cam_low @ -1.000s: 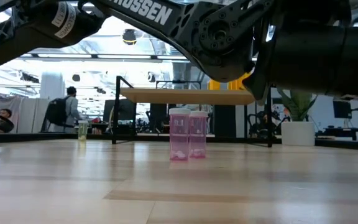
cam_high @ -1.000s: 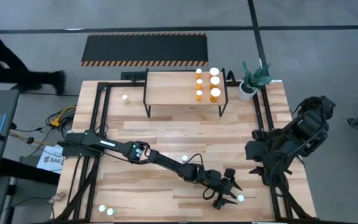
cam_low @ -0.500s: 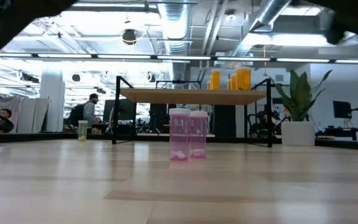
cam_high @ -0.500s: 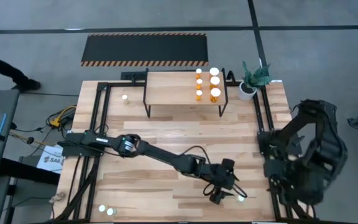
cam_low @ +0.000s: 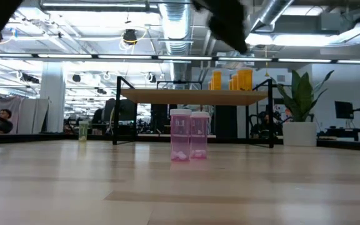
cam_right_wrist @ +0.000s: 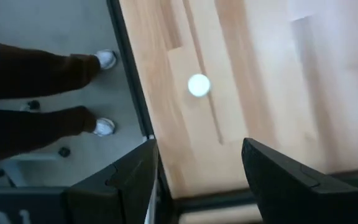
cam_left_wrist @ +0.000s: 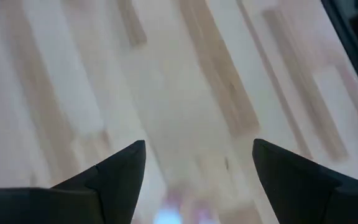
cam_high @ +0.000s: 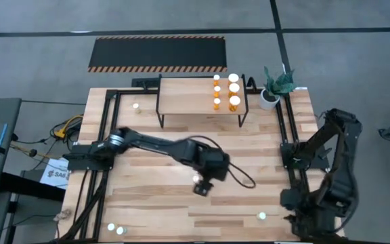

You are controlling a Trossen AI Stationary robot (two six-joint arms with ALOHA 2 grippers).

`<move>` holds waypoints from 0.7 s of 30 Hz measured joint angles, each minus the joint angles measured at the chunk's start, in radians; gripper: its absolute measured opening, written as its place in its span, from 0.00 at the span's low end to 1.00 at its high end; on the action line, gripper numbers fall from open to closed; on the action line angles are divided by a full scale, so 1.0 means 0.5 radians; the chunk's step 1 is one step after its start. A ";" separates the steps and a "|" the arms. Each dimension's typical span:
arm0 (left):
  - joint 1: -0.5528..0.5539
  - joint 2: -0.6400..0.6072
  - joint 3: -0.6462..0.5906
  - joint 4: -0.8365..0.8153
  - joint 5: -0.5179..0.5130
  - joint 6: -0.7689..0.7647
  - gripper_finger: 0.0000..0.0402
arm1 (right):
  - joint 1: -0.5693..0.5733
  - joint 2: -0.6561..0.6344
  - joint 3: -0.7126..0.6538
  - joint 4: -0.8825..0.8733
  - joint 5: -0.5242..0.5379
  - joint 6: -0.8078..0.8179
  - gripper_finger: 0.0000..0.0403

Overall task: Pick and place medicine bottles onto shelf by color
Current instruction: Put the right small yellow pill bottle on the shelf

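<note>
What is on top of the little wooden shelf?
Orange medicine bottles with white caps stand at one end of the shelf. The high view shows about six in two rows. The rest of the top is bare. Underneath is hidden from above.

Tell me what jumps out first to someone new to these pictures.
The left arm stretches across the table's middle, its open left gripper hovering over two pink bottles standing side by side. Six orange bottles are lined up on the shelf at its right end. The right gripper moves, open, at the table's near right edge.
</note>
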 joint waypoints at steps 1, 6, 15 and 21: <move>0.014 -0.109 -0.125 -0.005 0.024 0.004 0.70 | -0.027 0.001 -0.066 0.086 0.000 0.001 0.63; 0.068 -0.779 -1.020 0.192 0.103 -0.072 0.70 | -0.161 0.008 -0.267 0.438 0.036 -0.047 0.63; 0.057 -1.888 -2.439 1.818 -0.099 -0.353 0.70 | -0.344 0.358 -0.272 0.598 -0.086 -0.300 0.63; 0.059 -2.065 -2.686 2.011 -0.228 -0.484 0.70 | -0.414 0.529 -0.245 0.603 -0.299 -0.254 0.63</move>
